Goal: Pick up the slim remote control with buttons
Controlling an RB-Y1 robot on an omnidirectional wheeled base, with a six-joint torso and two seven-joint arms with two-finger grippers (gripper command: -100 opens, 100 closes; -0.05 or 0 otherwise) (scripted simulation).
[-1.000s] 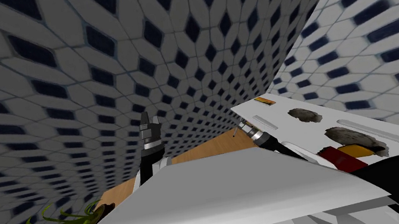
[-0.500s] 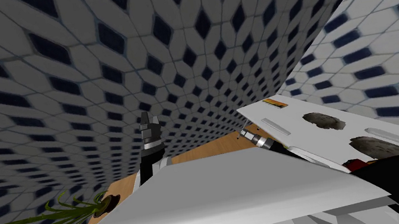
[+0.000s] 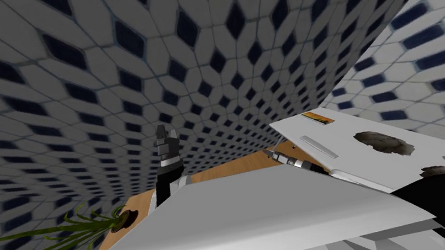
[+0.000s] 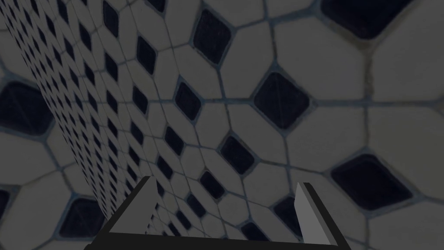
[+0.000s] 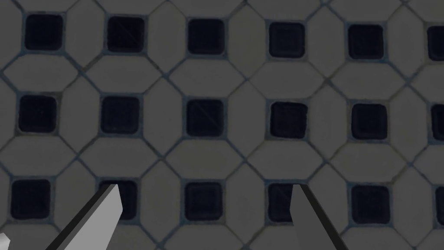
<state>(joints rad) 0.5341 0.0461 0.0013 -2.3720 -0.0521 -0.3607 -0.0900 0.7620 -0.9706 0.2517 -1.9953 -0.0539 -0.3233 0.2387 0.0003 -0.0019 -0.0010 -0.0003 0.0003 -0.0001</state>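
Observation:
A white tabletop [image 3: 367,164] slants in at the right of the head view. On it lies a slim light grey bar [image 3: 318,146]; I cannot tell whether it has buttons. My right gripper [image 3: 269,151] hangs just off the tabletop's near-left edge, a short way from the bar. In the right wrist view the right gripper [image 5: 206,215] is open and faces a tiled wall, with nothing between its fingers. My left gripper [image 3: 166,135] is raised left of centre; in the left wrist view the left gripper [image 4: 225,210] is open and empty.
An orange flat item [image 3: 318,117] lies at the tabletop's far corner, and two dark round things [image 3: 383,141] [image 3: 438,171] lie further right. A potted plant [image 3: 65,232] stands on the wooden floor [image 3: 223,172] at the left. Tiled walls close in ahead and to the right.
My head view has swung left: the tabletop has slid right, the red and yellow items have left the picture, and the plant has come more fully into view. My left arm holds its pose; my right gripper has moved lower in the view.

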